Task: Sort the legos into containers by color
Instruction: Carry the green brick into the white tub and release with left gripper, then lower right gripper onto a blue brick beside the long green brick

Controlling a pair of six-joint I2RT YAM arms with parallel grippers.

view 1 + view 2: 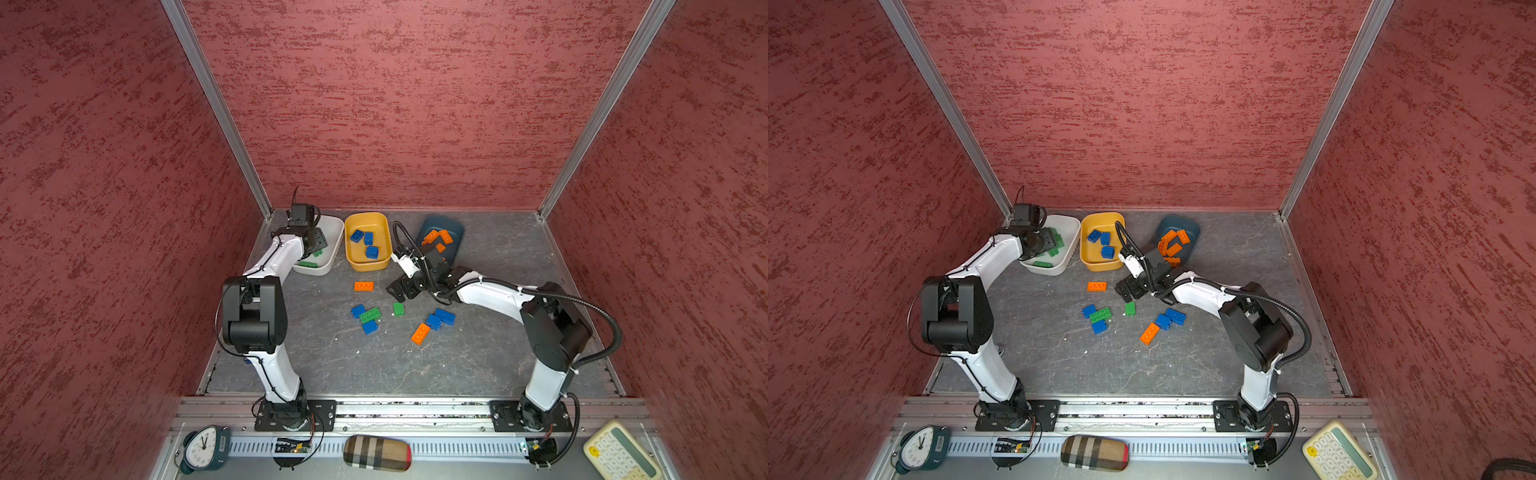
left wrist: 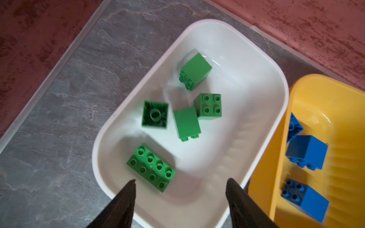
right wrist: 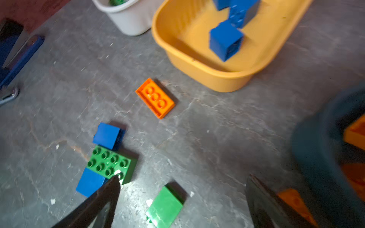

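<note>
The left arm (image 1: pixel 276 253) hides part of the white tub (image 1: pixel 334 235).

Bystander clutter – four items, none in the tubs.
Front ledge in both top views: dark teal round alarm clock (image 1: pixel 203 449) left, plaid oblong case (image 1: pixel 377 453) middle, pale yellow plastic calculator (image 1: pixel 621 455) right – long blue-and-black stapler-like object (image 3: pixel 21 57) on grey marbled tabletop (image 3: pixel 197 148).

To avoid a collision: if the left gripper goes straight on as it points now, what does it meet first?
Probably the bare floor of the white tub, just beside the oblong green brick; depth is unclear.
</note>
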